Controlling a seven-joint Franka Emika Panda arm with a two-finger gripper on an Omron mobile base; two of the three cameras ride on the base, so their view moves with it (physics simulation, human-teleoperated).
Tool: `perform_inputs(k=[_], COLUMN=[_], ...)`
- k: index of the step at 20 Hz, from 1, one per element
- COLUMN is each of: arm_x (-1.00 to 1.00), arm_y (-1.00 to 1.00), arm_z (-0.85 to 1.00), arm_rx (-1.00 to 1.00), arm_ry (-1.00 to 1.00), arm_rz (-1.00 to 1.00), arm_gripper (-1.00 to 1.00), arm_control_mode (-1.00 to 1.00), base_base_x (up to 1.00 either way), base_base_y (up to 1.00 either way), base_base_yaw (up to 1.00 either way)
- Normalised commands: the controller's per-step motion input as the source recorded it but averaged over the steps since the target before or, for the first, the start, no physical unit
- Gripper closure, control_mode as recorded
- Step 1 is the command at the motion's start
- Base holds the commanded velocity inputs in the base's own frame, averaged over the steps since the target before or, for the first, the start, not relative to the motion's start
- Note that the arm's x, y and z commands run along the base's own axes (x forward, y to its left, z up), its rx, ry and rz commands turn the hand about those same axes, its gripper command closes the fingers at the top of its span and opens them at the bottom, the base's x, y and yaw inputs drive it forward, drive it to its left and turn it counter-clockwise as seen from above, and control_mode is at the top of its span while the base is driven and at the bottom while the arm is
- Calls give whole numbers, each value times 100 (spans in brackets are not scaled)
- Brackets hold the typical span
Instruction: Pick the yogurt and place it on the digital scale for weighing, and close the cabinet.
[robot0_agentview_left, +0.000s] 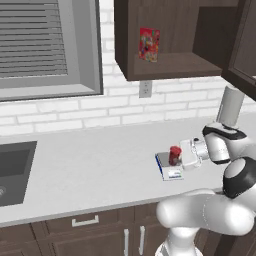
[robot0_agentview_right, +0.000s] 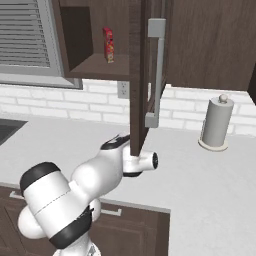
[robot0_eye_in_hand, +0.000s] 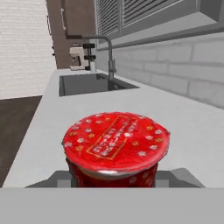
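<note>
Fingers (robot0_agentview_left: 181, 156) sit right at the yogurt (robot0_agentview_left: 174, 155), grip impossible to tell, cup standing on the digital scale (robot0_agentview_left: 166, 167) for weighing, cabinet (robot0_agentview_right: 145, 70) door open.

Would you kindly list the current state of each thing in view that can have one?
yogurt: upright on the digital scale, lid sealed.
digital scale: on the counter, bearing the yogurt.
cabinet: door open.
claw: beside the yogurt; open or shut cannot be told.
colourful box: standing on the cabinet shelf.
paper towel roll: upright on the counter.
</note>
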Motion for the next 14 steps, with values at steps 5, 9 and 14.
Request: perform_inputs(k=[5, 9, 14], arm_x=[15, 33, 32], arm_y=[0, 0, 0], arm_z=[-30, -10, 0], arm_rx=[0, 0, 0], arm_ry=[-12, -9, 1], arm_rz=[2, 2, 0], arm_gripper=[100, 100, 100], arm_control_mode=[-100, -100, -100], base_base_x=[0, 0, 0], base_base_y=[0, 0, 0], base_base_yaw=[0, 0, 0])
